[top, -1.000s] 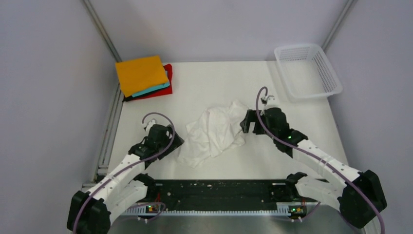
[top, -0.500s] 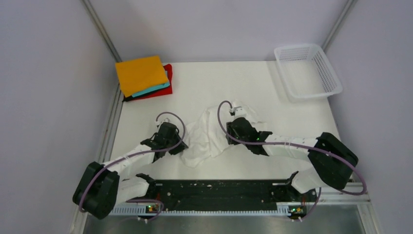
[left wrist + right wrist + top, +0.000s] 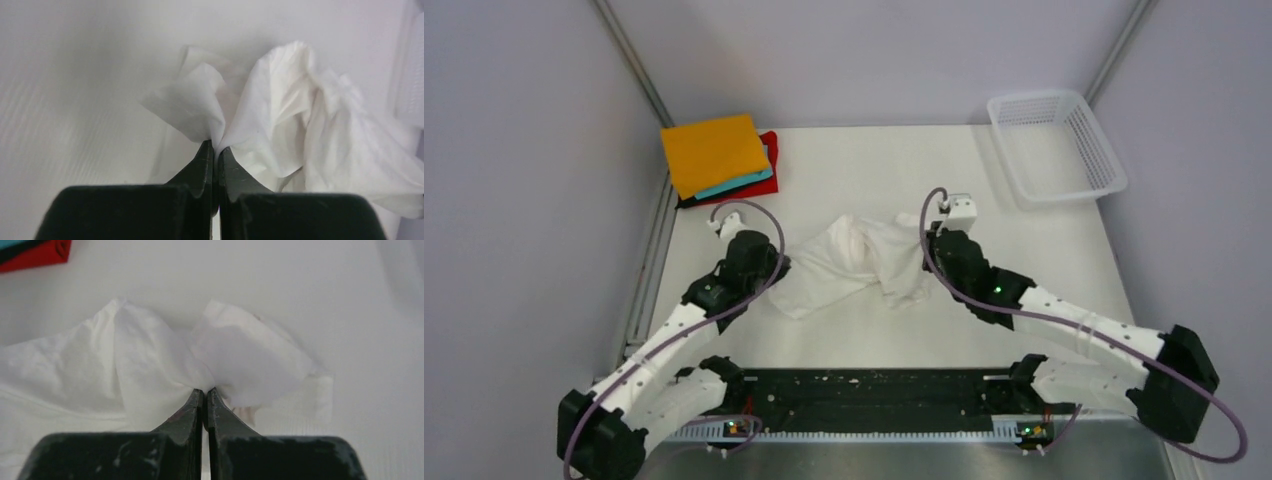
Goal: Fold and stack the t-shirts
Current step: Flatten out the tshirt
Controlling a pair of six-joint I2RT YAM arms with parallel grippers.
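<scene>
as seen from above, the white tee (image 3: 864, 262) lies crumpled near the middle of the desk (image 3: 874, 160), spread between the two arms and well apart from the folded pile. the left arm (image 3: 686, 325) reaches it from the left, and its wrist view shows the left jaws pressed together on a pinch of the tee's (image 3: 280, 115) edge, cloth flaring up on both sides of the tips. the right arm (image 3: 1064, 322) meets the tee's right side, and the right jaws are likewise clamped on a gathered fold of the tee (image 3: 150, 360).

at the far left corner sits the pile: the orange tee (image 3: 712, 152) on top, slightly askew, a strip of the teal tee (image 3: 742, 184) showing under its near edge, and the red tee (image 3: 769, 145) at the bottom, peeking out at the right and near sides. a corner of the red tee (image 3: 35, 252) also shows in the right wrist view.

the desk is plain white with a faint ribbed grain. a white mesh basket (image 3: 1042, 98) stands at the far right corner. pale grey walls close in three sides, with metal struts (image 3: 629, 60) running up the far corners. a black rail (image 3: 874, 390) crosses the near edge, small green lights glowing near each end, and purple cables (image 3: 754, 215) loop over both wrists.
</scene>
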